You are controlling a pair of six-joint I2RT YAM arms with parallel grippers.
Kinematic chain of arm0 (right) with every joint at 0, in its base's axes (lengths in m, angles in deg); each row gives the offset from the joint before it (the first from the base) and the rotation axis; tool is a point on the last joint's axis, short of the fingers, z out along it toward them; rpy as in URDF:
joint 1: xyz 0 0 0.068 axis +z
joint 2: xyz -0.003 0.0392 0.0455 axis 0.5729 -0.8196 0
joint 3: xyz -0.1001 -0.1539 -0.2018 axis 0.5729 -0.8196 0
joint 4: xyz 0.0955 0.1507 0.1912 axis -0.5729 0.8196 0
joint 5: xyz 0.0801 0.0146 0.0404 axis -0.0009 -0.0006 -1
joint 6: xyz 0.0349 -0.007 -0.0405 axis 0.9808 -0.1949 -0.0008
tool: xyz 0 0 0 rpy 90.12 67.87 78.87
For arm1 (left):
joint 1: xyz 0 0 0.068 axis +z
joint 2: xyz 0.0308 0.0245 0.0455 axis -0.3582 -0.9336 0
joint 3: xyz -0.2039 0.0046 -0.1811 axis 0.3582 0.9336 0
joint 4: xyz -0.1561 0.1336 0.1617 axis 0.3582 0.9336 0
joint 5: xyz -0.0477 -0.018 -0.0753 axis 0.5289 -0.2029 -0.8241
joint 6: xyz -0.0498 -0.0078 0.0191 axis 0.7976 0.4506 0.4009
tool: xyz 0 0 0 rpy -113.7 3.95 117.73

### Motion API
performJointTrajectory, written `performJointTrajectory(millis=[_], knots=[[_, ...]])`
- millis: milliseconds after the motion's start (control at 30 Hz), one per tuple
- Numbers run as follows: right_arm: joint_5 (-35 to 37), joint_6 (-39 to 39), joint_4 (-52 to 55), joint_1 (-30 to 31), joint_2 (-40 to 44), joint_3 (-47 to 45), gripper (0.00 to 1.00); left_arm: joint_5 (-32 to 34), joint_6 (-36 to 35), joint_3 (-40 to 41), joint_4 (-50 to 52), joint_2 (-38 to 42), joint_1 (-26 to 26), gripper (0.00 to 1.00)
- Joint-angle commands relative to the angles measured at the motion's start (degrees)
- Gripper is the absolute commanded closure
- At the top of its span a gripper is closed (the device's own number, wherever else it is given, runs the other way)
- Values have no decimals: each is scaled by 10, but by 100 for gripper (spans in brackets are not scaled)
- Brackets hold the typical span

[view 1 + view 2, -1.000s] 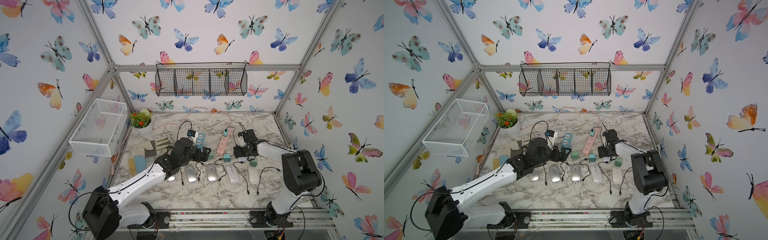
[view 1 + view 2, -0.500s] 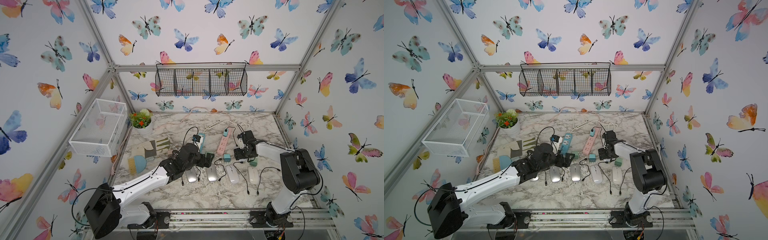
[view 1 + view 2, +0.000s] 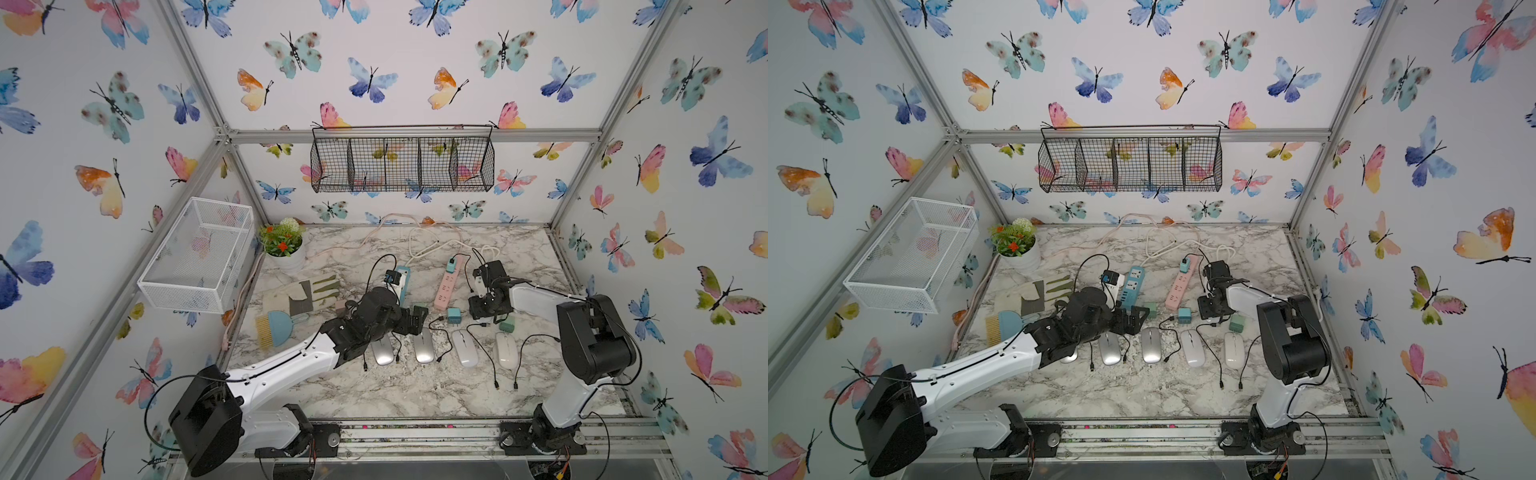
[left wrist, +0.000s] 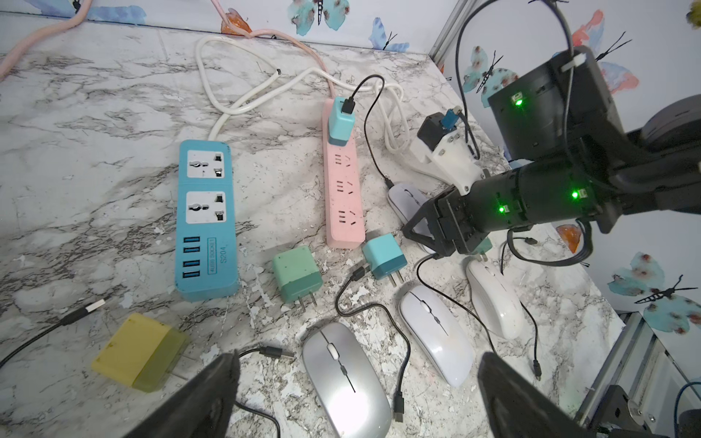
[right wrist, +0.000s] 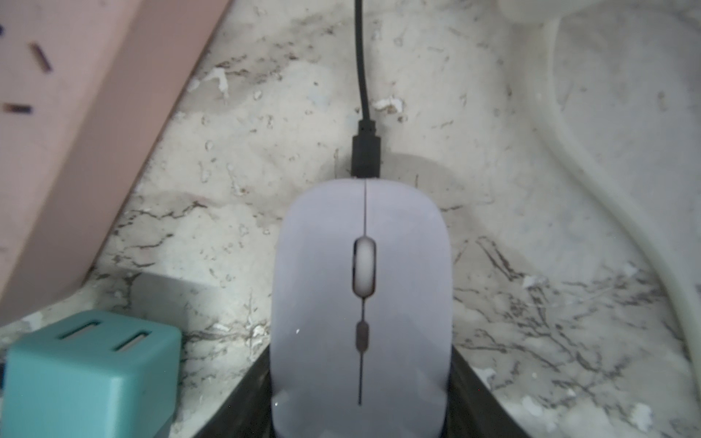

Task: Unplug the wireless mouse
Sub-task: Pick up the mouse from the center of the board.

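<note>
Right claw (image 5: pixel 360 360) straddled pale wireless mouse (image 5: pixel 360 288), fingers (image 5: pixel 242 413) hugging both flanks; firm grip not discernible. Mouse long axis ran straight ahead of claw, black charging plug (image 5: pixel 366 155) at far nose. Left claw (image 4: pixel 358 360) wide open, empty, farther off.

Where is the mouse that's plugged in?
In the right wrist view, the plugged mouse sits between the right gripper's fingers, right of the pink power strip.
</note>
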Motion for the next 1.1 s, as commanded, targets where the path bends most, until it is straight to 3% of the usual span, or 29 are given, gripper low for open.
performJointTrajectory(millis=[0, 200, 533, 700, 1067], knots=[[12, 3, 19, 3, -12, -1, 50, 10, 2, 5, -13, 2, -1, 2], [16, 10, 16, 3, 35, -7, 67, 5, 13, -8, -14, -5, 5, 2], [-42, 22, -66, 23, 190, -87, 99, -130, 72, -4, -78, -10, 93, 2], [-67, 16, -71, 30, 223, -97, 99, -190, 102, -4, -113, -24, 123, 2], [-100, -24, -161, 79, 338, -173, 99, -267, 169, -15, -201, -86, 126, 1]])
